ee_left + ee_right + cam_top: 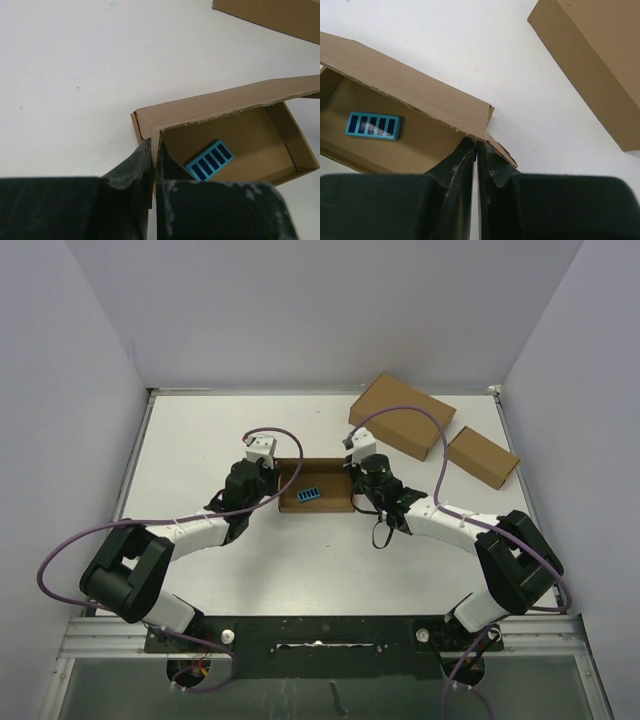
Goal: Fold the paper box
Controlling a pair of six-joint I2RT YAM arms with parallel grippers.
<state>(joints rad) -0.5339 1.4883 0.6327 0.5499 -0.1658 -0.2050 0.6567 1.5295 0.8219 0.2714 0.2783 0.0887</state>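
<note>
Two white-and-black robot arms, the left arm (190,532) and the right arm (455,525), angle inward from the bottom corners of the overhead frame across a white table (190,440). They meet at a shallow brown cardboard mailer box (335,500) lying open just above that frame's centre. The left arm's fingers (272,484) are clenched on the box's left end. In the left wrist view the dark fingers (146,159) pinch an upright cardboard end wall at bottom centre, with the open tray (240,135) stretching away to the right. The right arm's fingers (357,484) are clamped on the opposite end. In the right wrist view the fingers (471,156) nip a cardboard flap at the box's corner, bottom centre, with the tray (420,135) running off to the left. A small blue block with dark stripes (310,493) (211,160) (373,125) lies flat on the box floor. Farther back, in the upper right of the overhead frame, a larger closed brown cardboard box (402,415) (600,55) sits on the table. A smaller, narrow brown cardboard box (483,456) rests just beside it to the right, and both are clear of the open box.
</note>
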